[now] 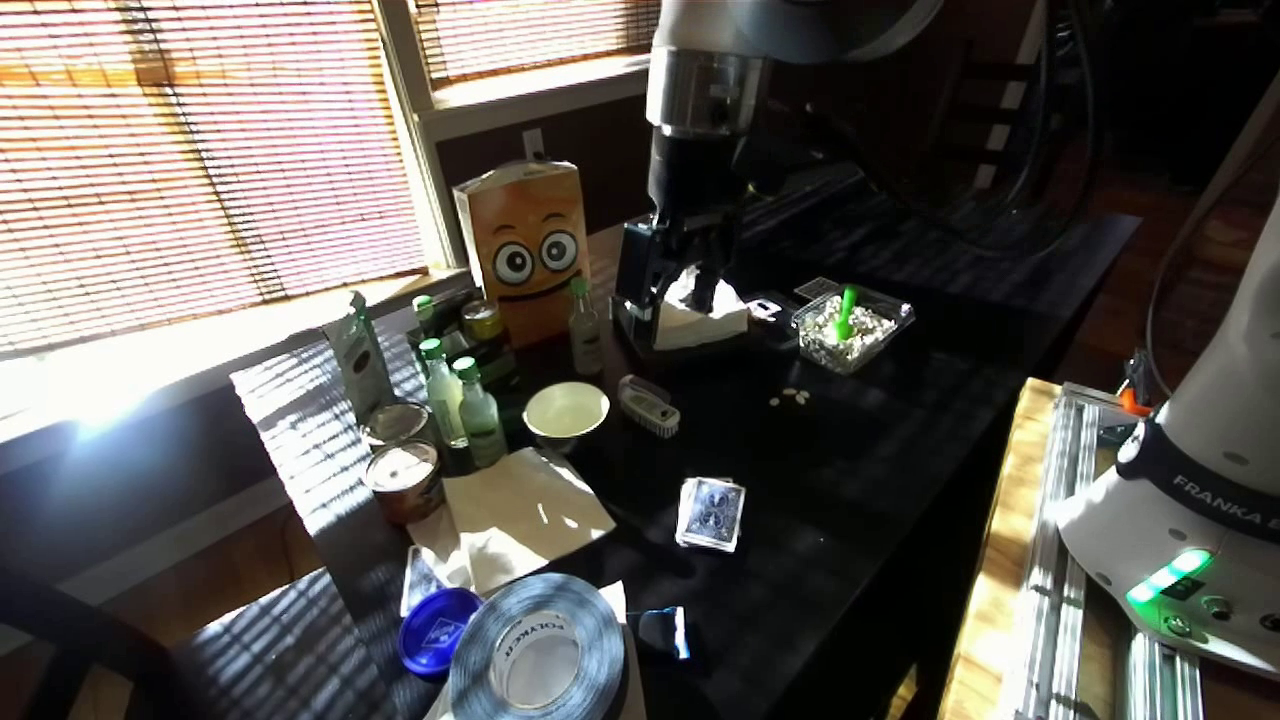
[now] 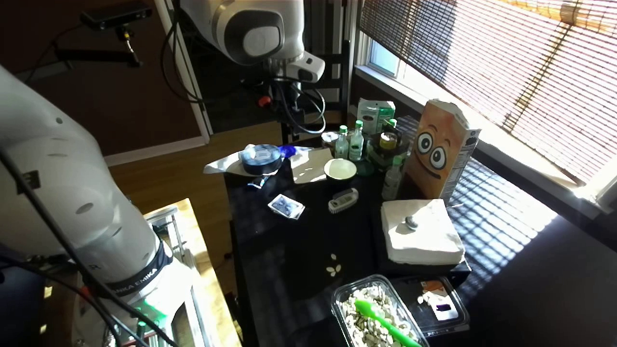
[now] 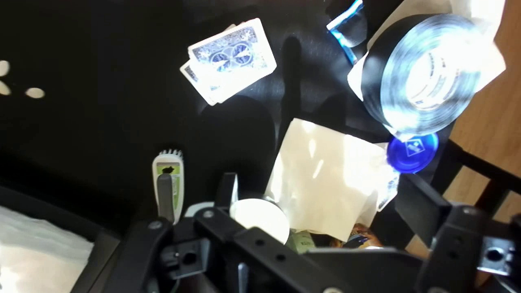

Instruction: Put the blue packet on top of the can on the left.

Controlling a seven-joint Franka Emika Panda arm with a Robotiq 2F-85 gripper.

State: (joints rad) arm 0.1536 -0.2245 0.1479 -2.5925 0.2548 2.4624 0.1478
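The small, flat, shiny blue packet (image 3: 348,30) lies near a corner of the black table (image 1: 800,470), just beside the big round grey tape roll (image 1: 600,650). There is open room around the blue-and-white playing cards (image 1: 712,514). A short, round brown can (image 1: 405,495) stands near another edge. The white arm (image 1: 790,25) points down; its black gripper (image 3: 319,187) hangs above the table, fingers spread wide.

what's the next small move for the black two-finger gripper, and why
Probably shift the black two-finger gripper, jaws open, toward the small flat blue packet beside the large grey tape roll before lowering. The gripper holds nothing, and in the wrist view the packet lies on the dark table near the picture's top edge, not between the jaws.
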